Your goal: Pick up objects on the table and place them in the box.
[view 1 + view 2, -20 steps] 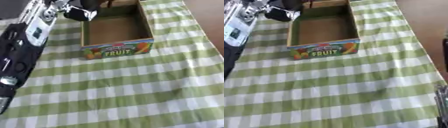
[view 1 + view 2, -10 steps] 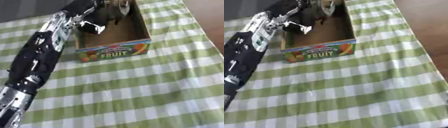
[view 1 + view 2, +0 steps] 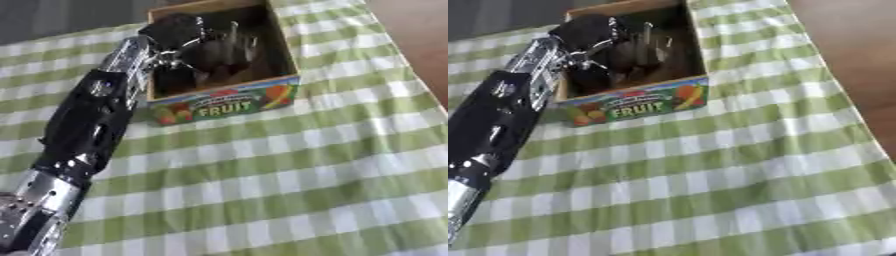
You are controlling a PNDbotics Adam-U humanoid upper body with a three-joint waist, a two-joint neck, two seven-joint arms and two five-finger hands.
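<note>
A cardboard box [image 3: 229, 101] with "FRUIT" and fruit pictures on its front wall stands at the far middle of the table. My left arm [image 3: 92, 117] comes in from the lower left and reaches over the box's left wall. My left hand [image 3: 208, 54] is inside the box, low over its floor, and is blurred by motion. A dark mass shows under the hand, and I cannot tell whether that is a held thing or the palm. No loose object shows on the cloth. My right hand is out of sight.
A green and white checked cloth [image 3: 710, 170] covers the table. The table's right edge runs along the brown floor [image 3: 850, 55] at the upper right. A dark area lies beyond the far left edge.
My left hand has moved right, from the box's far left corner to inside the box. The box has also shifted a little left and nearer, so it sits lower in the picture.
</note>
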